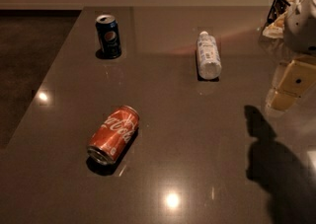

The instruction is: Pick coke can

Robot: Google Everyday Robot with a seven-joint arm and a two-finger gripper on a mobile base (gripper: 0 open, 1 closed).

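Note:
The coke can [114, 134] is red-orange with white script and lies on its side on the dark tabletop [197, 134], front left, with its silver end toward the near edge. My gripper [289, 90] hangs at the right edge of the view, above the table and far to the right of the can. It holds nothing that I can see. Its shadow falls on the table below it.
A dark blue Pepsi can [108, 36] stands upright at the back left. A clear plastic bottle [208, 55] lies on its side at the back centre. A dark tray with items [279, 16] sits at the back right. The table's left edge runs diagonally.

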